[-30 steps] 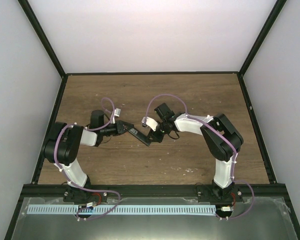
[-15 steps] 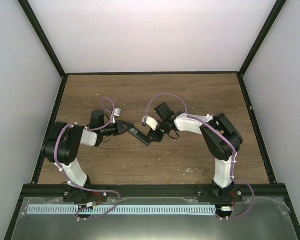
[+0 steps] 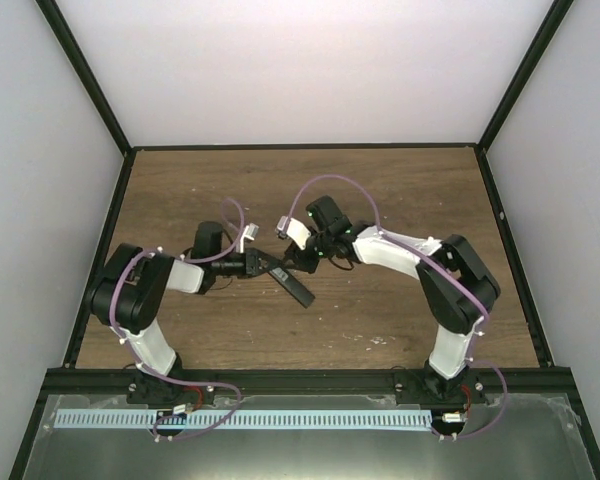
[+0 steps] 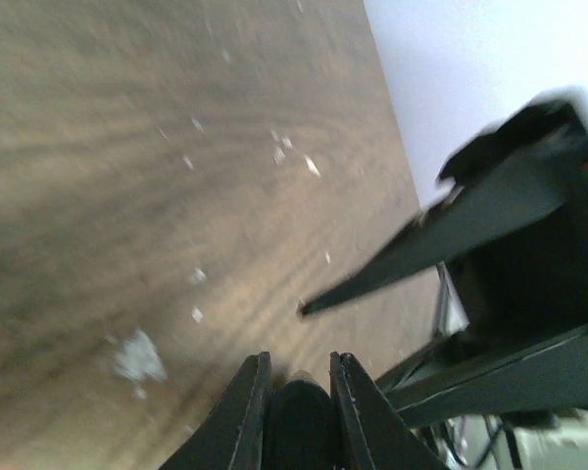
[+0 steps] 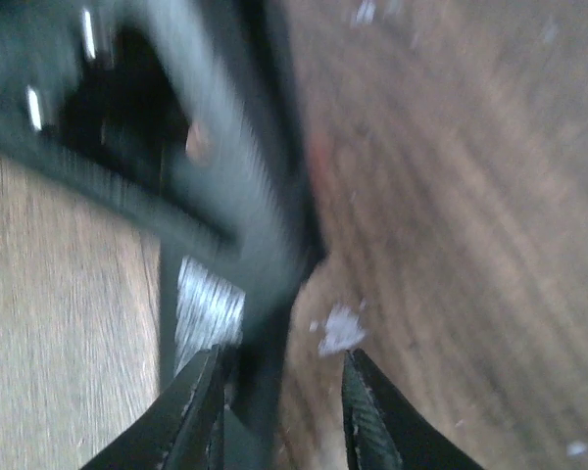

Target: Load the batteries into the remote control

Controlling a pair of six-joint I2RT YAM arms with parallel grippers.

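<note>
Counter (image 3: 400,190) of dark wood filled my overhead view. At centre-left, the left end effector (image 3: 259,264) pointed right. In its wrist view I saw its fingers (image 4: 247,406) pressed against a dark rounded body between them, so it was pinching the remote control (image 3: 293,285) by one end. The remote ran from that grip diagonally right and toward the near edge, its free end out over the wood. I could not tell whether it touched the counter. Just right of it, the right end effector (image 3: 303,262) reached in from the right arm (image 3: 420,255) and was by the held end of the remote. That wrist view was blurred, but its fingers (image 5: 370,411) stood spread. The black bar sat between them, close against one finger, with bare wood showing before the other.
</note>
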